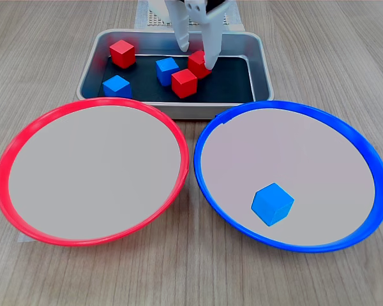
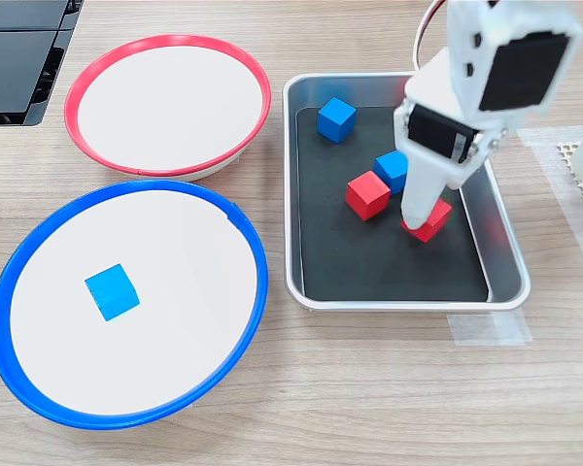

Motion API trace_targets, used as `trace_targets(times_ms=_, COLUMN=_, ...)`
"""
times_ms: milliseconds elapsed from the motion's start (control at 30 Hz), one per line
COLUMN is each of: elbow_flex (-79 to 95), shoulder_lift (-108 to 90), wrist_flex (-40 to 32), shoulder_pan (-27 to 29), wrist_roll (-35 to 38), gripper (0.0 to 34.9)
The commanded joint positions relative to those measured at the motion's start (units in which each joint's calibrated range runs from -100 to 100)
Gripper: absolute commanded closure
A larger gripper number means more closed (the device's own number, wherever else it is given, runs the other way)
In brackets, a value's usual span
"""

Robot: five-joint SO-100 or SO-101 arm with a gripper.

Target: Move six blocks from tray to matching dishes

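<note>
The silver tray (image 1: 263, 67) (image 2: 389, 303) holds several blocks. In the first exterior view they are red (image 1: 122, 53), blue (image 1: 117, 86), blue (image 1: 167, 70), red (image 1: 184, 83) and red (image 1: 196, 64). My white gripper (image 1: 196, 54) is low in the tray and open, its two fingers on either side of that last red block (image 2: 433, 223). In the second exterior view the arm hides part of this block and the far corner of the tray. One blue block (image 1: 272, 204) (image 2: 112, 291) lies in the blue-rimmed dish (image 1: 287, 105) (image 2: 255, 282). The red-rimmed dish (image 1: 89, 105) (image 2: 165, 41) holds nothing.
Both dishes sit side by side close to the tray on a wooden table. A black device (image 2: 19, 58) lies at the second exterior view's top left. A white mesh mat (image 2: 575, 160) and a strip of tape (image 2: 486, 330) are near the tray.
</note>
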Motion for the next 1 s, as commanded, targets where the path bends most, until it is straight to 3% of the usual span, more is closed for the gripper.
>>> trace_targets(times_ms=0, elbow_flex=-2.43, shoulder_lift=-0.39, wrist_flex=1.28, shoulder_pan=-0.88, wrist_roll=1.12, gripper=17.6)
trace_targets(times_ms=300, elbow_flex=-1.97, shoulder_lift=1.57, wrist_flex=0.37, shoulder_pan=-0.22, wrist_roll=2.05, gripper=20.5)
trace_targets(times_ms=333, elbow_flex=-2.06, shoulder_lift=1.83, wrist_flex=0.12, shoulder_pan=-0.22, wrist_roll=2.10, gripper=23.6)
trace_targets(times_ms=400, elbow_flex=-2.61, shoulder_lift=2.34, wrist_flex=-0.37, shoulder_pan=-0.41, wrist_roll=1.95, gripper=34.6)
trace_targets(times_ms=500, elbow_flex=-6.71, shoulder_lift=2.42, wrist_flex=3.34, shoulder_pan=-0.32, wrist_roll=1.61, gripper=34.8)
trace_targets(times_ms=600, elbow_flex=-20.18, shoulder_lift=2.34, wrist_flex=13.08, shoulder_pan=-0.41, wrist_roll=-1.22, gripper=34.8)
trace_targets(times_ms=667, elbow_flex=-26.28, shoulder_lift=3.10, wrist_flex=14.32, shoulder_pan=-0.22, wrist_roll=-4.00, gripper=34.8)
trace_targets(times_ms=767, elbow_flex=-40.39, shoulder_lift=9.07, wrist_flex=10.69, shoulder_pan=3.07, wrist_roll=-11.14, gripper=34.8)
trace_targets(times_ms=967, elbow_flex=-60.42, shoulder_lift=29.89, wrist_flex=-3.67, shoulder_pan=11.92, wrist_roll=-19.54, gripper=34.7)
